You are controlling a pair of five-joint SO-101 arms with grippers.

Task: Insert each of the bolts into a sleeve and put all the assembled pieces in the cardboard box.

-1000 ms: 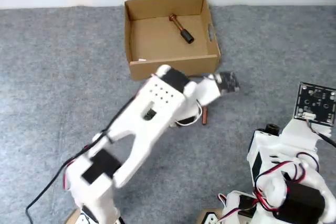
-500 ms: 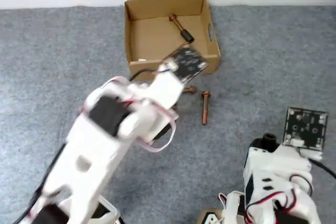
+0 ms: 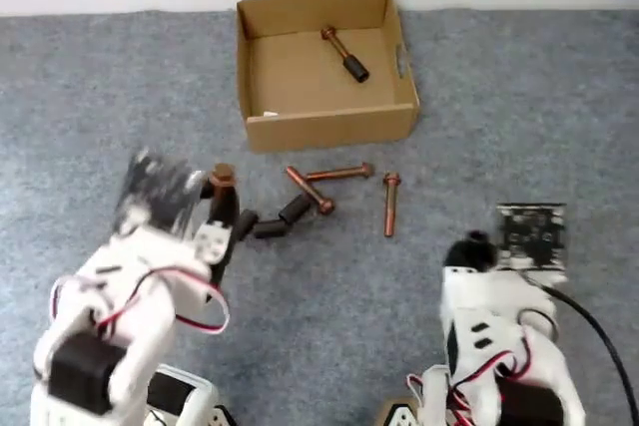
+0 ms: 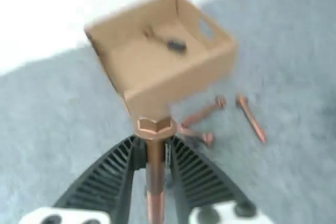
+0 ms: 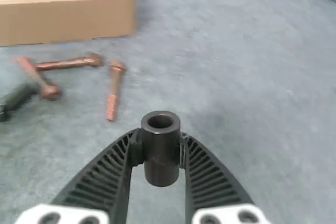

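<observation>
My left gripper [image 4: 155,148] is shut on a copper bolt [image 4: 155,167], held head up; from above that gripper [image 3: 222,205] is at the near left with the bolt head [image 3: 222,175] on top. My right gripper [image 5: 160,148] is shut on a black sleeve [image 5: 160,145], bore facing up, and stands at the near right [image 3: 477,246]. Three loose bolts [image 3: 339,173] [image 3: 390,204] [image 3: 310,190] and three black sleeves [image 3: 270,228] [image 3: 296,209] lie on the carpet before the cardboard box [image 3: 329,129]. One assembled piece [image 3: 345,53] lies inside the box.
Grey carpet covers the table. The box [image 4: 173,85] stands at the far middle against the white wall, its open top facing up. Bare carpet stretches to the left and right of the box and between the two arms.
My left arm has swung back from over the bolts near the box to the near left, uncovering the loose parts. My right arm has shifted slightly left.
</observation>
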